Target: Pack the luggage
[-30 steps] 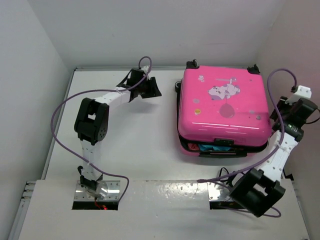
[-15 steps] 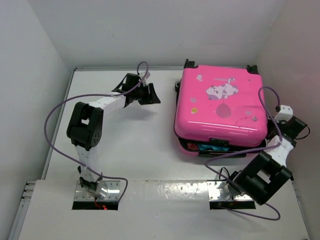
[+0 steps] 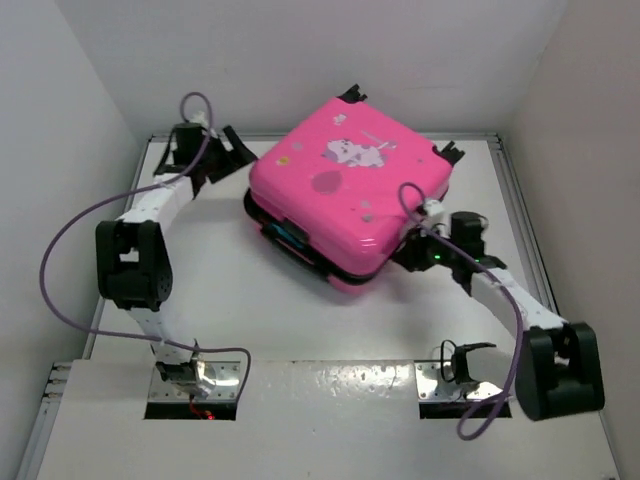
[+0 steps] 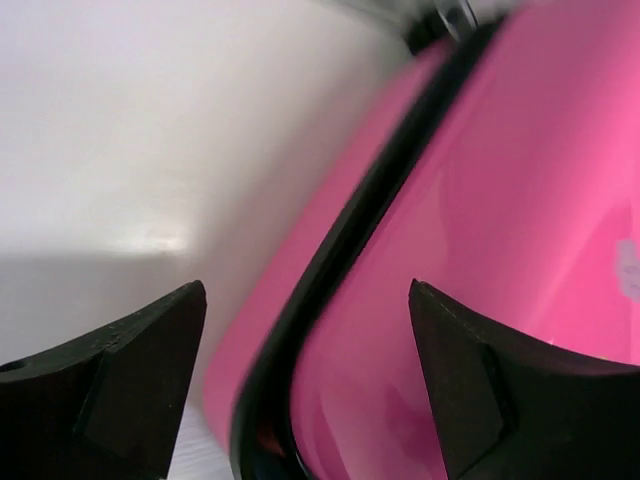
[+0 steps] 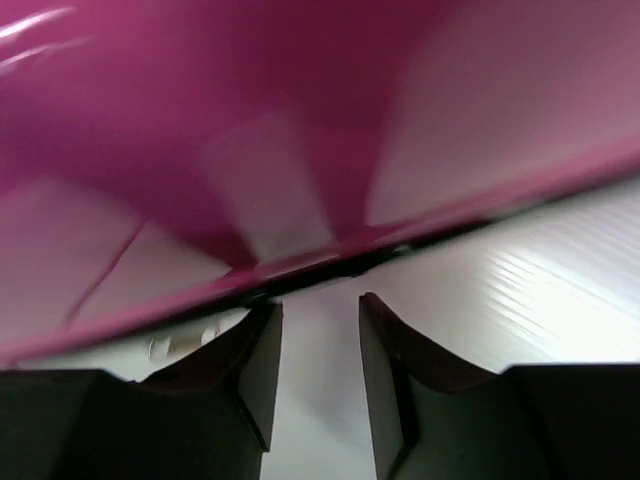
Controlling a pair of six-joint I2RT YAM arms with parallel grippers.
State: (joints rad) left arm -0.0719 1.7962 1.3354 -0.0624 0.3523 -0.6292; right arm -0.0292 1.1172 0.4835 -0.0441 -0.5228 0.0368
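The pink luggage [image 3: 345,185] lies flat at the back middle of the table, turned at an angle, with black wheels at its far corners. Its lid is down; a dark seam with something blue [image 3: 290,236] shows on the near left side. My left gripper [image 3: 226,152] is wide open at the luggage's far left corner. In the left wrist view [image 4: 305,290] the pink shell [image 4: 520,200] and black seam fill the space between its fingers. My right gripper [image 3: 408,252] is against the luggage's near right side. In the right wrist view [image 5: 320,305] its fingers stand slightly apart and empty, under the pink edge [image 5: 300,150].
The white table [image 3: 260,310] is boxed in by white walls at the left, back and right. The luggage's far corner is close to the back wall. Purple cables loop from both arms. The arm bases [image 3: 195,380] sit on the near ledge.
The luggage has turned clockwise and slid left and toward the back. My right gripper swung in from the right to its near right side. My left gripper drew back to the far left corner.
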